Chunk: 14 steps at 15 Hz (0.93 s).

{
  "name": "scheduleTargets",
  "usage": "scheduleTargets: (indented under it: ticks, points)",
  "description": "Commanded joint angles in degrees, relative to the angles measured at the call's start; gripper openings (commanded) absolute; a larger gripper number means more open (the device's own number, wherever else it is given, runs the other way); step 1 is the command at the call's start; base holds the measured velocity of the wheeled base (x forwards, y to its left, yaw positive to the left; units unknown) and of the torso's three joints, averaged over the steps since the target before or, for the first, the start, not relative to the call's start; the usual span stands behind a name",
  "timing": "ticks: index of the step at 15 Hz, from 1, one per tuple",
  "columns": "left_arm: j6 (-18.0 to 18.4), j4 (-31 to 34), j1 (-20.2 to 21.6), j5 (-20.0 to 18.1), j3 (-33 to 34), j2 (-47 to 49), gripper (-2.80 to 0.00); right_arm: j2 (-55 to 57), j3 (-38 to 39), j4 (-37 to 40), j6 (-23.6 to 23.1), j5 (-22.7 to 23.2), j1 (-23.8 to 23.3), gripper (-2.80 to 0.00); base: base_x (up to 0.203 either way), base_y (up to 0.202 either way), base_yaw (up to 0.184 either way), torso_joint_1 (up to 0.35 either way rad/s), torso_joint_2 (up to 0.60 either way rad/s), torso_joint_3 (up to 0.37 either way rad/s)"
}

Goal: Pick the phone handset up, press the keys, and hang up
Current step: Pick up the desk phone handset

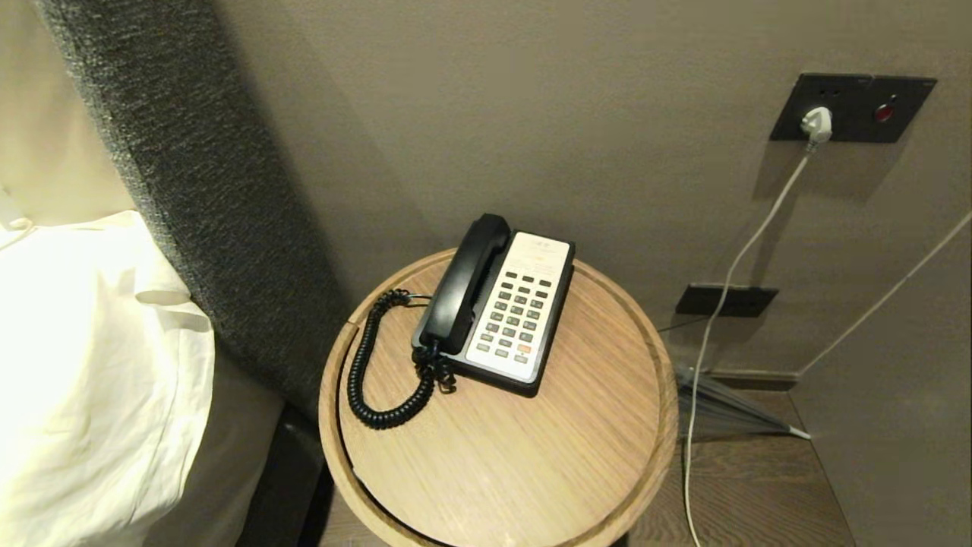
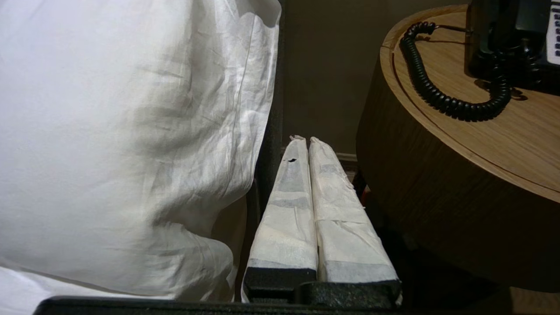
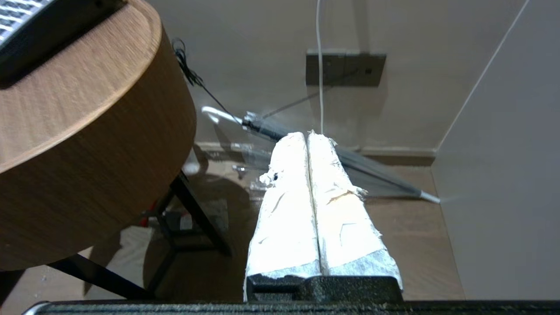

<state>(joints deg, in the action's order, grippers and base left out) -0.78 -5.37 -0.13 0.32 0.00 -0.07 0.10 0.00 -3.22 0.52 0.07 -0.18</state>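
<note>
While cradled: glossy curved handset (image 1: pixel 465 282).

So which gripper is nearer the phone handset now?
Left. The left gripper hangs below the table's bed side, nearest the phone handset; the right gripper hangs below the far side.

head: above, looking down | wrists: low, flanking | shared: round table (image 1: pixel 607 425)

phone (image 1: pixel 507 319) on table (image 1: pixel 531 456), toward its back | handset (image 1: pixel 465 282) on phone's left side, keys (image 1: pixel 516 308) to its right | cord (image 1: pixel 380 365) looped left of phone | bed (image 1: pixel 91 365) left of table | umbrella (image 1: pixel 729 410) on floor, right
</note>
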Motion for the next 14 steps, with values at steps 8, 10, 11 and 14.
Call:
scheduleTargets:
  ticks: [8, 10, 11, 14]
  points:
    - [-0.01, 0.01, 0.04, 0.03, 2.29, -0.01, -2.8, 0.08, 1.23, -0.03, 0.0, 0.02, 0.01, -2.8, 0.0, 0.0, 0.0, 0.002, 0.0, -0.2]
    - [-0.01, -0.08, -0.04, 0.03, 2.29, -0.01, -2.8, 0.08, 1.23, -0.03, 0.0, 0.06, 0.01, -2.8, 0.0, 0.0, 0.0, 0.002, 0.01, -0.196]
    - [-0.01, -0.08, -0.04, 0.03, 2.29, -0.01, -2.8, 0.08, 1.23, -0.03, 0.0, 0.09, 0.01, -2.8, 0.0, 0.0, 0.0, 0.007, 0.01, -0.197]
    - [-0.01, -0.08, -0.04, 0.03, 2.29, -0.01, -2.8, 0.08, 1.23, -0.03, 0.0, 0.1, 0.01, -2.8, 0.0, 0.0, 0.0, 0.001, 0.0, -0.199]
